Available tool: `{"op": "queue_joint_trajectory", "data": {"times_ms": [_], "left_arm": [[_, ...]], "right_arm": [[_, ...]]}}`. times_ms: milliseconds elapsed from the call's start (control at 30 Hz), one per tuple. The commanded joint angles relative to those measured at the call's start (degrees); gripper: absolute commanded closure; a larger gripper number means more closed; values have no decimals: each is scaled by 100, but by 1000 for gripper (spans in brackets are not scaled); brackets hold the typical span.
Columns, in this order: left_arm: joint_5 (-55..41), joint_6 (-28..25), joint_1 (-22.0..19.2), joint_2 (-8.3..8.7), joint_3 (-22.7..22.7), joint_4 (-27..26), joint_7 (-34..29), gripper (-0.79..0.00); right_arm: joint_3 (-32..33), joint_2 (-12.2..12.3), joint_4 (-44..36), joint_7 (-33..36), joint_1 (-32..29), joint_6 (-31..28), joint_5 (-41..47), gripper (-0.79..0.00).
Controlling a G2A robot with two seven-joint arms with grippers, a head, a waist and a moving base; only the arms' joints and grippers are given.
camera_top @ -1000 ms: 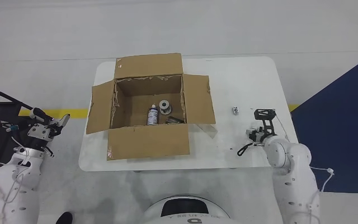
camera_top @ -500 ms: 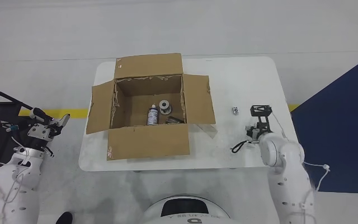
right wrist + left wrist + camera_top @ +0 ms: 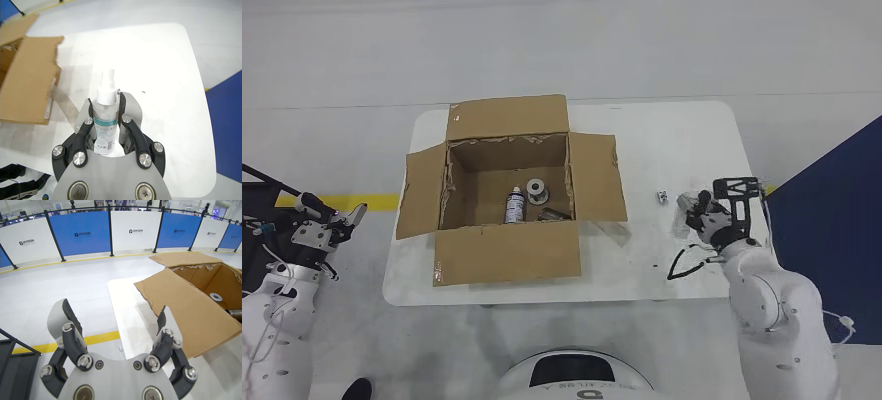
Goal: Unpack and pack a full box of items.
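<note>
- Gripping a clear spray bottle between its fingers, the right hand sits over the tabletop's right part.
- The open cardboard box stands on the table's left half, and its right flap lies between that hand and the interior.
- Inside lie a can and a metal spool.
- A small object lies nearby.
- The left hand is spread wide, empty, off the tabletop's left edge.

Box on table, can and reel inside, spray bottle right of box
</note>
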Motion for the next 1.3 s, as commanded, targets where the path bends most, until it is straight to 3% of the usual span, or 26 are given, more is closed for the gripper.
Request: {"op": "queue_joint_trajectory", "data": {"times_ms": [0,200,400,567,767,1033,1167,1233,1267], "left_arm": [[0,0,0,0,0,0,0,-785],[0,0,0,0,0,0,0,-785],[0,0,0,0,0,0,0,-785],[0,0,0,0,0,0,0,-785],[0,0,0,0,0,0,0,-785],[0,0,0,0,0,0,0,-785],[0,0,0,0,0,0,0,-785],[0,0,0,0,0,0,0,-785],[0,0,0,0,0,0,0,-785]], "right_arm": [[-28,6,-267,-309,-145,-309,192,0],[-613,24,-776,-403,46,-703,247,0],[-2005,-7,-709,213,1015,-301,-678,0],[-3436,-138,-126,608,2028,352,-1618,0],[-4633,-376,883,616,3104,944,-2031,0],[-5499,-595,2091,330,3727,1332,-3031,0],[-5629,-671,2603,619,3836,1451,-3274,-12],[-5675,-722,2808,879,3920,1471,-3249,-262],[-5682,-748,2863,991,3957,1510,-3222,-493]]}}
